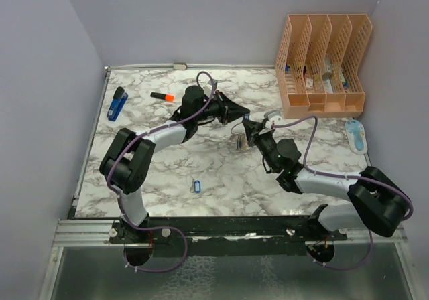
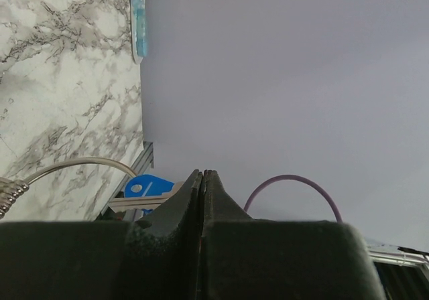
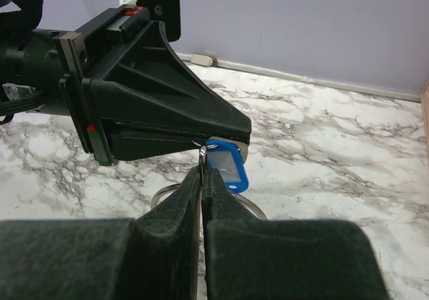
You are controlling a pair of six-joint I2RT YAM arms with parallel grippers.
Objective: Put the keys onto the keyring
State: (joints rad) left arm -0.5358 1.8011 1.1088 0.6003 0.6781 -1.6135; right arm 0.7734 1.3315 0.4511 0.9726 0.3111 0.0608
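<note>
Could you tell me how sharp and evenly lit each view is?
Top external: even, soft light, marble table sharp, faint shadows only. Left wrist: left fingers fill the bottom, dark and underexposed. Right wrist: blue key tag crisp and well lit, right fingers dark.

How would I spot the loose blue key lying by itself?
On the marble table, look near the front edge, slightly left of middle. The key lies alone there: a tiny blue tag with a pale centre, smaller than the blue stapler at far left.
</note>
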